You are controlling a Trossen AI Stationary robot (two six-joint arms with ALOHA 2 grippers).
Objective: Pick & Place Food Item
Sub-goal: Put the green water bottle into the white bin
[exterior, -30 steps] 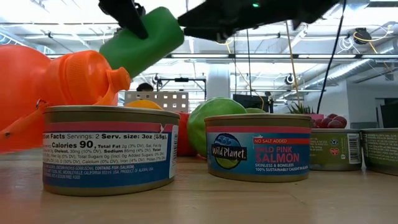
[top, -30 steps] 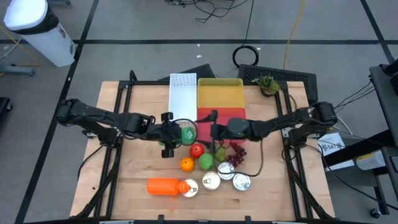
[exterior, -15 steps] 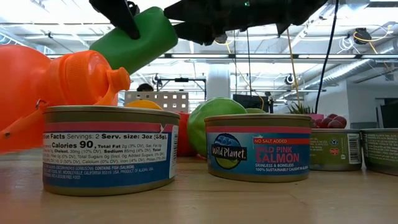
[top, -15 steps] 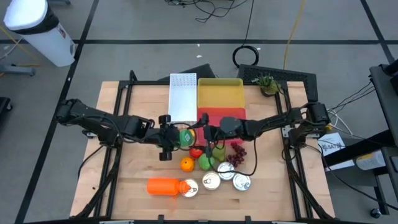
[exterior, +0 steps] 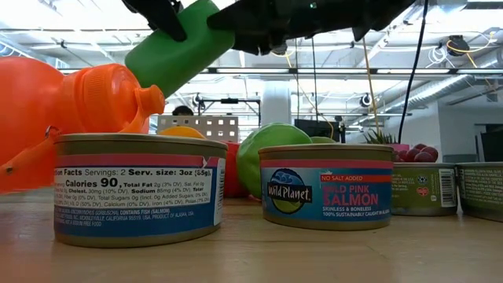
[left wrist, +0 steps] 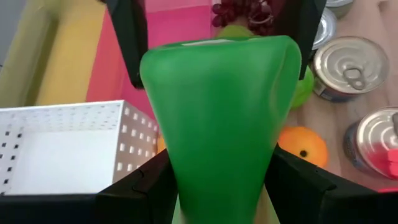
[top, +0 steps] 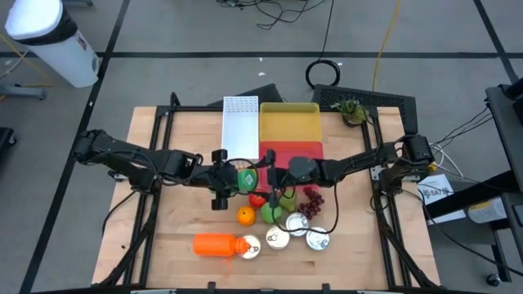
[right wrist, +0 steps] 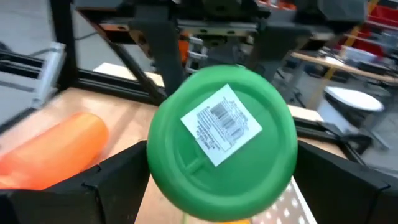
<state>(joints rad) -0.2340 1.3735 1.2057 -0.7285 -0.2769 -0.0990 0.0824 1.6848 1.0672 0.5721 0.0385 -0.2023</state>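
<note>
Green bottle (top: 246,177) hangs in the air just above the red apple (top: 257,198), clamped at its body by my left gripper (top: 230,176). Its long axis is clearly tilted, flat labelled base (right wrist: 222,126) turned toward my right gripper (top: 267,178). I see those right fingers spread wide and empty, flanking the base without touching. I judge a handover: right arm is nearer the trays, so it should close on the base end.

Smooth green plastic bottle (left wrist: 217,118); shiny metal cans (top: 296,228); probably wood table (top: 180,220).
</note>
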